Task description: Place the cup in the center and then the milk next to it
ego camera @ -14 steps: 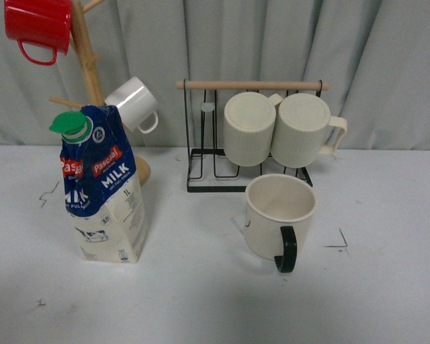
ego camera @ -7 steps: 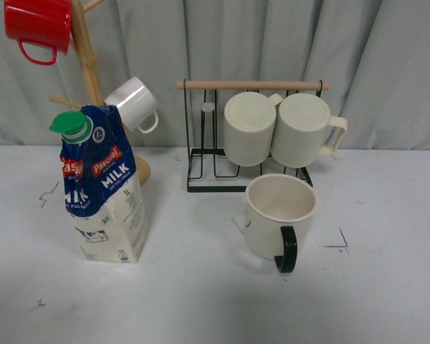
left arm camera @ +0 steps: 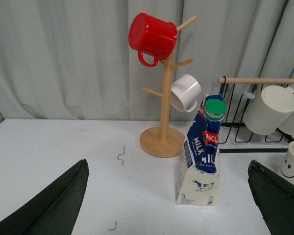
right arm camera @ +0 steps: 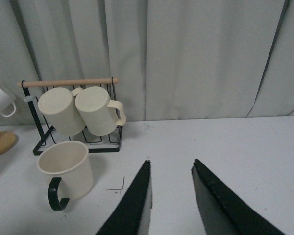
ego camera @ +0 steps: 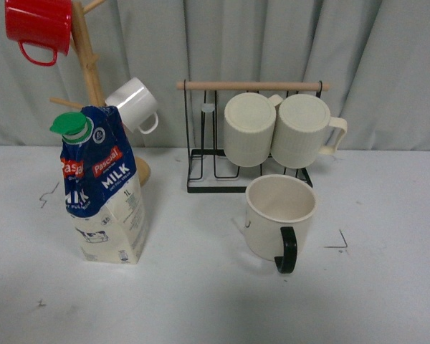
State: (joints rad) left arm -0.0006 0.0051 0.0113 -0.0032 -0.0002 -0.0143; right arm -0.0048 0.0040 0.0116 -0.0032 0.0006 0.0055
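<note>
Two claws, both empty: my left claw [left arm camera: 167,165] gapes wide, my right claw [right arm camera: 171,164] is only narrowly parted. The cup [ego camera: 279,215] stands upright toward the right of the marked center [ego camera: 193,272]. The milk [ego camera: 104,188] stands toward its left, well apart from the cup.

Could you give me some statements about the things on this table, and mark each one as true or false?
1. The milk stands upright on the table. True.
2. The cup lies on its side. False: it stands upright, with its opening up.
3. A red mug hangs on the tree. True.
4. The left gripper holds the milk. False: it is open and apart from the milk.
5. Three ribbed mugs hang on the rack. False: two hang there.
</note>
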